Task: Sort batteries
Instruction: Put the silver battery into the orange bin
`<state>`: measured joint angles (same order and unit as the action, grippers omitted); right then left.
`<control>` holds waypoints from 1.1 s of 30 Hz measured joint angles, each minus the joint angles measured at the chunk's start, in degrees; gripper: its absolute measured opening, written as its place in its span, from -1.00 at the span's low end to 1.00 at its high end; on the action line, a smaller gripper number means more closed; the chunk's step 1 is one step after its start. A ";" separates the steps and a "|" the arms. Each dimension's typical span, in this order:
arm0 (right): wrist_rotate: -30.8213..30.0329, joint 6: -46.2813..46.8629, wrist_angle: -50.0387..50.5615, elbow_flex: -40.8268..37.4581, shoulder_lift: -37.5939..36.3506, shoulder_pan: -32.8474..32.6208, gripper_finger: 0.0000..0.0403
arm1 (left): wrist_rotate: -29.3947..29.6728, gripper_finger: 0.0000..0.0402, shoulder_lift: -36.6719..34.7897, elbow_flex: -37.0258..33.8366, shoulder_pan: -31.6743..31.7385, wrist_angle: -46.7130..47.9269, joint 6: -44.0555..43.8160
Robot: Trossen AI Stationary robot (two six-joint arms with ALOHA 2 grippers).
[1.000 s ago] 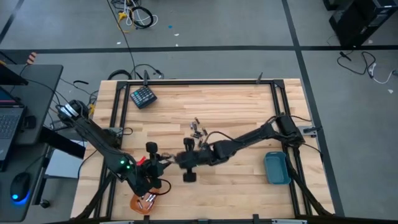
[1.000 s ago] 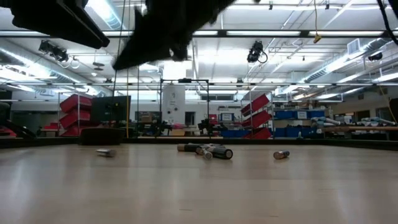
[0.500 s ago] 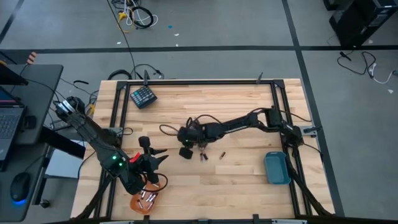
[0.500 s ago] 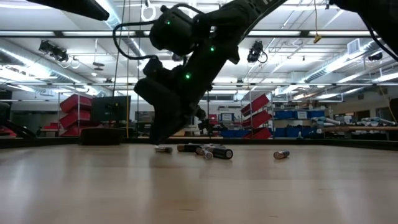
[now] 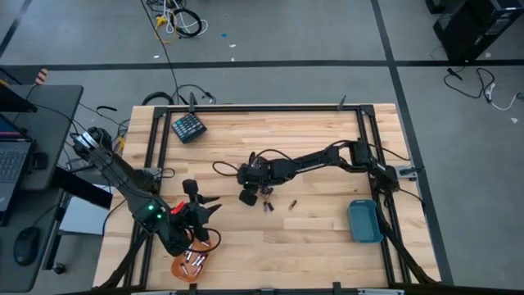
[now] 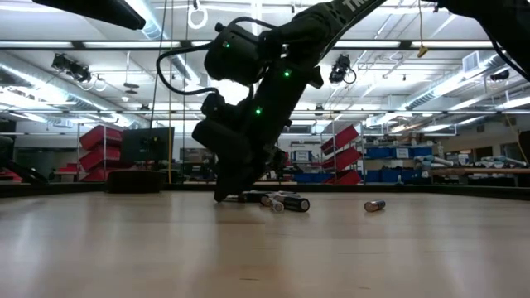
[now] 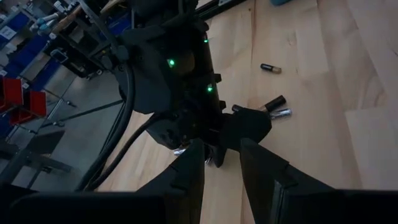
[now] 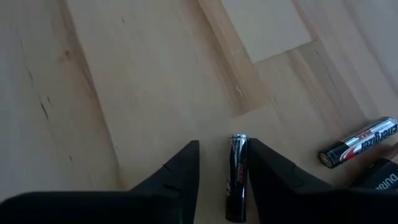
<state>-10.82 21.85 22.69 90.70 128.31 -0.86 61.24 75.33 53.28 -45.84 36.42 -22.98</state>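
A battery (image 8: 236,177) lies on the table (image 8: 124,93), apparently between the right tool (image 8: 221,180) fingers

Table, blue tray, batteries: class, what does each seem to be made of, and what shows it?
Table: pale wood, likely sealed; grain and plank joints show.
Blue tray: probably plastic; uniform colour, rounded corners.
Batteries: apparently metal cells in glossy printed wrap; highlights along the dark body, silvery ends.

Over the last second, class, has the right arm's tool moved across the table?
Yes. In the high view the right tool has shifted toward the keypad, away from the blue tray.
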 joint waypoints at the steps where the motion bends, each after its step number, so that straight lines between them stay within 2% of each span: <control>1: 0.14 0.00 0.11 0.00 0.00 0.00 -0.41 | -0.03 -0.50 -0.01 0.00 0.00 0.02 -0.03; 5: 1.57 -0.03 1.11 0.04 -0.04 0.04 -0.53 | -0.37 -0.50 0.00 0.00 0.00 -0.04 -0.24; 13: 4.23 -4.02 1.93 0.02 -0.17 -0.82 -0.91 | -0.41 -0.50 0.00 0.00 0.00 -0.05 -1.36; 19: 5.08 -5.95 1.75 0.02 -0.17 -2.12 -0.95 | -0.64 -0.50 0.00 -0.05 0.00 -0.08 -2.54; 21: 4.88 -6.91 1.48 -0.02 -0.33 -2.50 -0.95 | -2.63 -0.50 -0.01 -0.89 0.00 -1.27 -3.45; 26: 5.68 -9.25 0.60 -0.37 -1.77 -3.54 -0.98 | -8.00 -0.50 0.01 -8.02 -0.93 -12.72 -3.37; 33: 5.10 -11.87 -0.79 -0.24 -4.57 -4.30 -0.99 | -8.71 -0.50 0.04 -18.19 -3.35 -33.96 -1.58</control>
<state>-5.72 9.99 21.90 90.45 123.74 -5.17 52.53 75.37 35.09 -49.19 2.47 -24.56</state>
